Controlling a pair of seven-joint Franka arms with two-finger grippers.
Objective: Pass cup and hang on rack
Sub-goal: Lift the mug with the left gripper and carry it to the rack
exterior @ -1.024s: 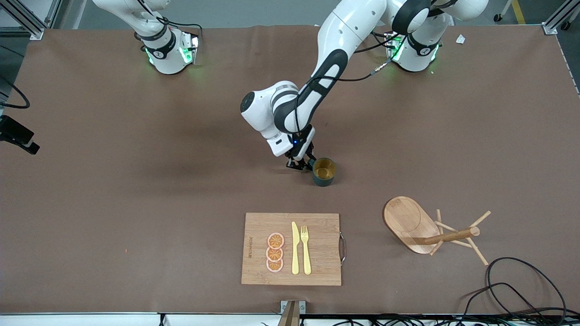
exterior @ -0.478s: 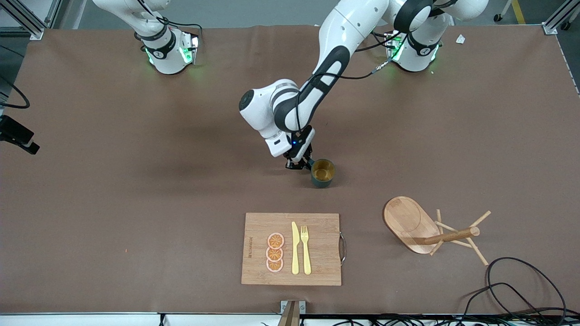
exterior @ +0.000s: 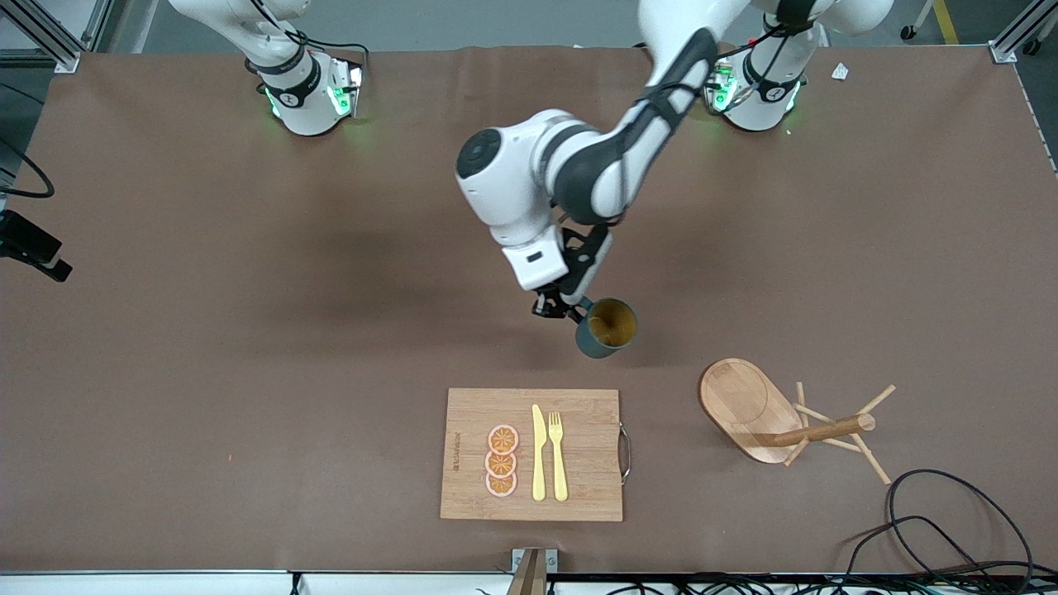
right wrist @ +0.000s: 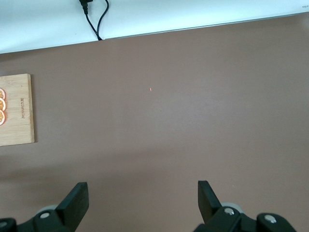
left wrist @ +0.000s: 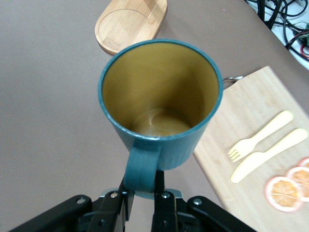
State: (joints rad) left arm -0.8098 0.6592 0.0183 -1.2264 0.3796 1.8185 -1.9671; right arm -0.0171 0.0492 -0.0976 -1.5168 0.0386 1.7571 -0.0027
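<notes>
One empty cup point(exterior: 607, 328) in left hand point(exterior: 562, 307)

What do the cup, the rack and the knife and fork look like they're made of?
The cup: likely matte plastic or glazed ceramic, teal outside, tan inside; the look leaves it open.
The rack: light wood with visible grain, smooth finish.
The knife and fork: probably plastic, uniformly pale yellow and matte.
</notes>
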